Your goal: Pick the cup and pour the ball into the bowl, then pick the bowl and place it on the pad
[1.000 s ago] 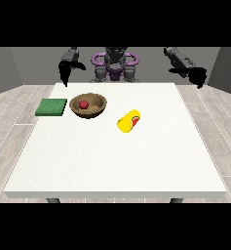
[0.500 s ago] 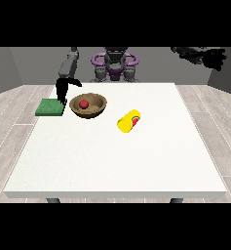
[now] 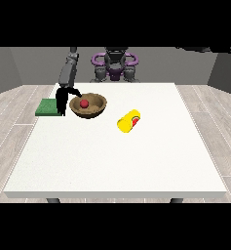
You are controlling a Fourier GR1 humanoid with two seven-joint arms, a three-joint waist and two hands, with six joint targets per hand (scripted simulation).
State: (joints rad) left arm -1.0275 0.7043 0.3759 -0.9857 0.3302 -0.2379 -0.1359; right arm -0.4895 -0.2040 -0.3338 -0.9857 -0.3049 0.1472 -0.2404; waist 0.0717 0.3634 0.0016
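Note:
A brown bowl [image 3: 91, 111] stands on the table's far left part with a red ball [image 3: 84, 103] inside it. The hand at the view's left [image 3: 64, 99] hangs right beside the bowl's left rim, its thumb [image 3: 75, 92] reaching over the rim. A green pad [image 3: 48, 107] lies just left of that hand. The yellow cup [image 3: 128, 122] lies on its side to the bowl's right, its red print facing right. The hand at the view's right [image 3: 204, 49] is raised high at the upper right, only partly visible.
The white table [image 3: 122, 161] stretches wide toward the front. The robot's torso [image 3: 114, 66] stands behind the far edge.
The hand at the view's left has come down from the far edge to the bowl's left rim. The hand at the view's right has risen up and out.

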